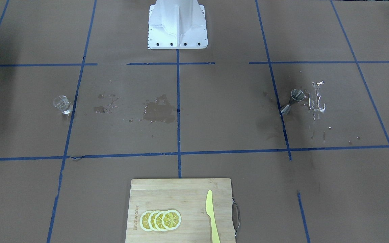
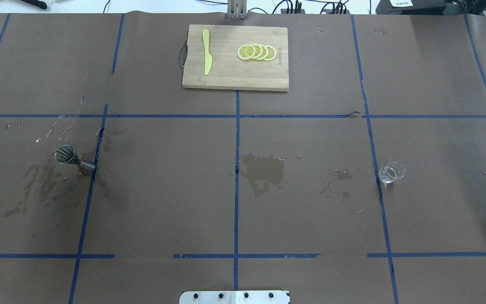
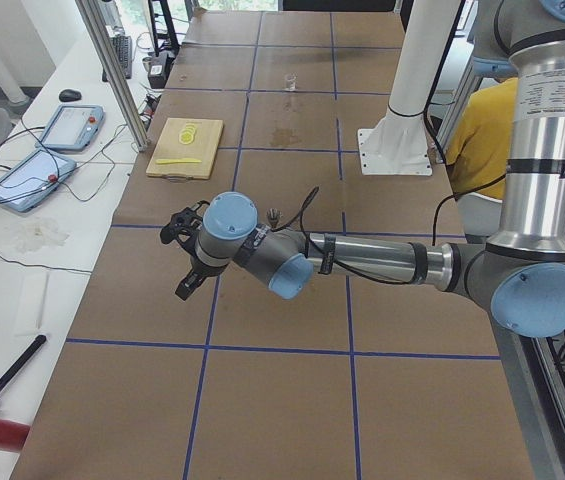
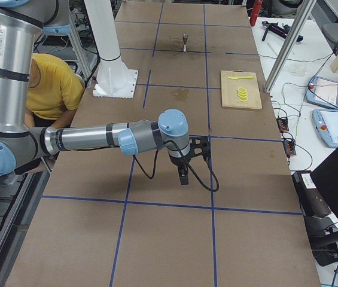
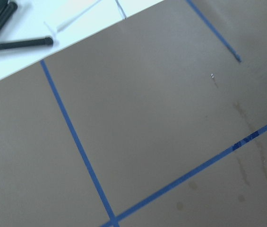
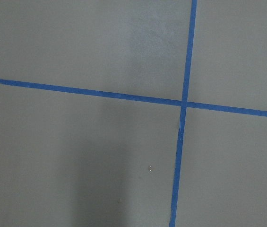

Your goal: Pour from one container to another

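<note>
The clear beaker [image 1: 62, 104] [image 2: 391, 172] stands on the brown paper on my right side, and shows small and far away in the exterior left view [image 3: 289, 82]. On my left side the steel jigger [image 1: 293, 100] [image 2: 73, 159] stands upright beside a blue tape line, also visible far off in the exterior right view [image 4: 185, 40]. My left gripper [image 3: 184, 288] and right gripper [image 4: 182, 176] show only in the side views, hanging over bare paper well away from both vessels. Both are open. Both wrist views show paper and tape, and the left one also a corner of the white side table with black handles.
A wooden cutting board [image 2: 226, 76] with lemon slices [image 2: 257, 52] and a yellow knife [image 2: 206, 57] lies at the far middle edge. Wet patches [image 2: 264, 171] darken the centre, and droplets [image 1: 317, 99] lie by the jigger. The robot's base [image 1: 177, 28] is on the near side.
</note>
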